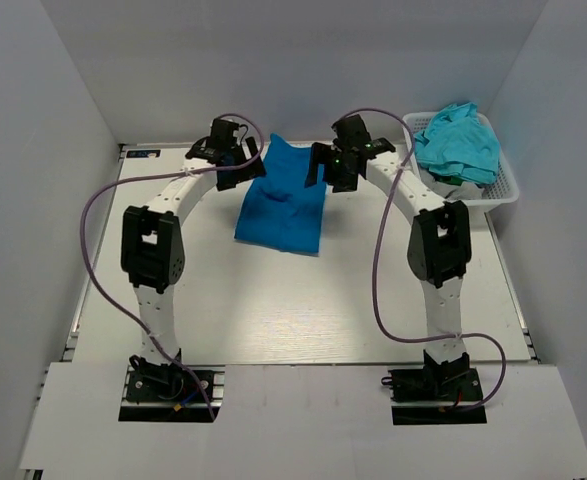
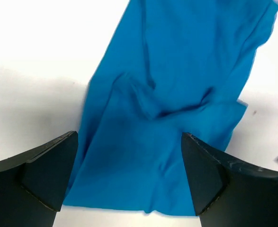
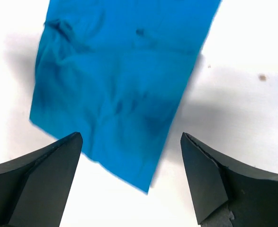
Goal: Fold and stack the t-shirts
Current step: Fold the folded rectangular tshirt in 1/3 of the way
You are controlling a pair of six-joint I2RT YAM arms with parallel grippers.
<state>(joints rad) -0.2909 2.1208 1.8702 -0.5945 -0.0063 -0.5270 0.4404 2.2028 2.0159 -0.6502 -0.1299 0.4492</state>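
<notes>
Royal blue t-shirt [image 1: 283, 200] apparently folded to rough rectangle, creased, on counter [image 1: 303, 300] centre-far. Left jaws, right jaws released, spread wide over its far corners, holding nothing. Teal t-shirts [image 1: 458, 140] heaped unfolded in basket [image 1: 508, 195]. Stack not begun; most work outstanding.

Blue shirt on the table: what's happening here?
Two arms are folding t-shirts. The royal blue shirt lies on the table, partly folded into a narrow, wrinkled panel. The left gripper and right gripper hover at its far end, one on each side, both open and holding nothing. The teal shirts sit heaped in the white basket at the far right, not yet folded.
</notes>
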